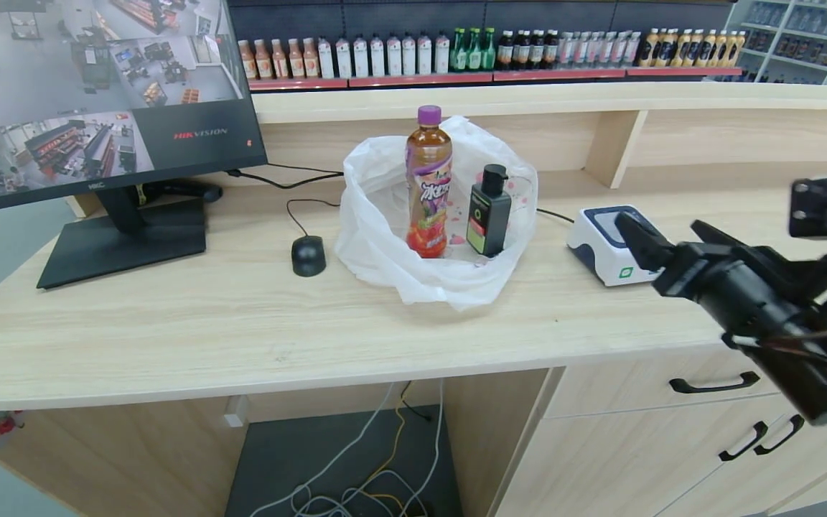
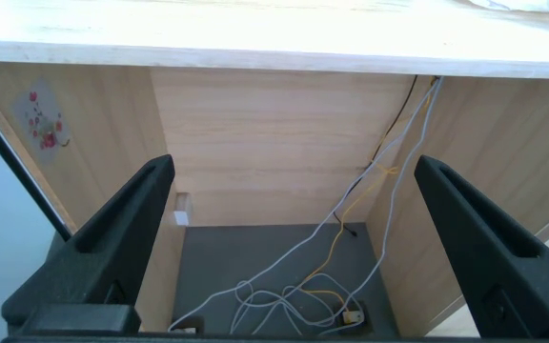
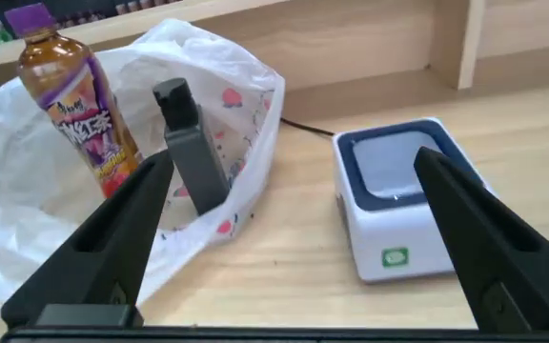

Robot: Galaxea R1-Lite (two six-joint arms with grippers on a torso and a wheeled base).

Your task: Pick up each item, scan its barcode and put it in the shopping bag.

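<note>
1. Shopping bag last, since I went from near to far. Nearest was my left gripper, hanging above the counter edge with its fingers spread and nothing between them.
2. My right gripper hung over the counter's right front, fingers spread wide and empty, pointing toward the scanner well beyond and below its tips.
3. Farther in, the shopping bag sat open on the counter between the mouse and the scanner. The tea bottle and the black pump bottle stood upright inside it, side by side.
4. I judged the job nearly done, as both items I could see were bagged.
5. What could have gone wrong:
   - A careless sweep of my right gripper could have shoved the scanner, had it dipped that low.
   - Catching the thin bag rim could have toppled the tall tea bottle.
6. The head view gave me the monitor and mouse beside the bag. The right wrist view gave the scanner's window face-on. The left wrist view gave the loose cables under the counter, which a low left arm could have snagged.
</note>
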